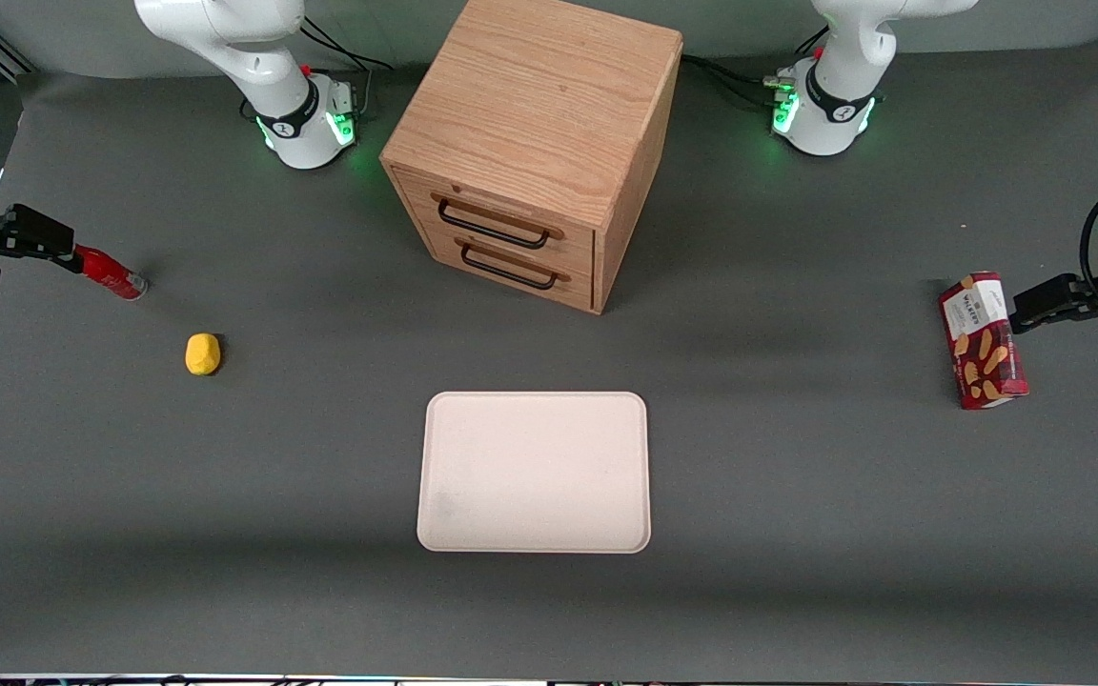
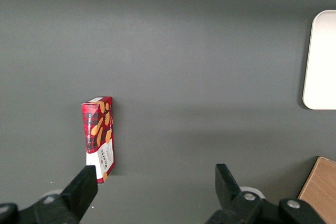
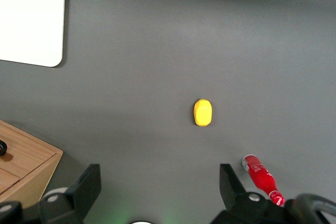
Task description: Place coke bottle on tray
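While the gripper (image 3: pixel 160 187) hangs over the table with fingers spread, gripping nothing | coke bottle (image 1: pixel 111 272) lies flat just beside one finger (image 3: pixel 233 187), not between them (cap end toward the wrist) | tray (image 1: pixel 535 472) sits well apart, lemon-ish yellow lump (image 1: pixel 203 353) nearer the bottle

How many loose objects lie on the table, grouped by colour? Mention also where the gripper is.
Red: 2, the coke bottle and the snack box
Yellow: 1, the small lump
Cream-pink: 1, the tray
Oak: 1, the cabinet
Total: 5
The gripper hangs open above the table, apart from the bottle.
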You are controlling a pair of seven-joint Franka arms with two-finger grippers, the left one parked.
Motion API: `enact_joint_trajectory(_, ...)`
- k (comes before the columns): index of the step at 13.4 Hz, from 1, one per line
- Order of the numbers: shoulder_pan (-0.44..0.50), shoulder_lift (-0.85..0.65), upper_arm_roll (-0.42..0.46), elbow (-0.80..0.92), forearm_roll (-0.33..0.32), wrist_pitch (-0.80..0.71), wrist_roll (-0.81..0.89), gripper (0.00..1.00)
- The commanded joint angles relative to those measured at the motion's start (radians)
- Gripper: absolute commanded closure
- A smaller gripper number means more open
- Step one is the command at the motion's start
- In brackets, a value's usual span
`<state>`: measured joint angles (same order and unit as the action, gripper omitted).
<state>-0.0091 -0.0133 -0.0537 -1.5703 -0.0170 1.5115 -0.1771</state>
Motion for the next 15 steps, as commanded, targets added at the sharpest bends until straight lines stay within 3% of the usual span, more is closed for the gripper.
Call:
enact_joint_trajectory(1, 0.015, -0.005, -0.011, 0.007, -0.009, -0.014, 0.010, 0.00)
enact_joint_trajectory(8, 0.017, -0.017, -0.011, -0.010, -0.011, -0.019, -0.005, 0.00)
enact_joint_trajectory(11, 0.011, -0.091, -0.014, -0.075, -0.079, -0.062, -0.048, 0.00)
enact_joint_trajectory(15, 0.011, -0.181, -0.145, -0.154, -0.116, -0.079, -0.206, 0.00)
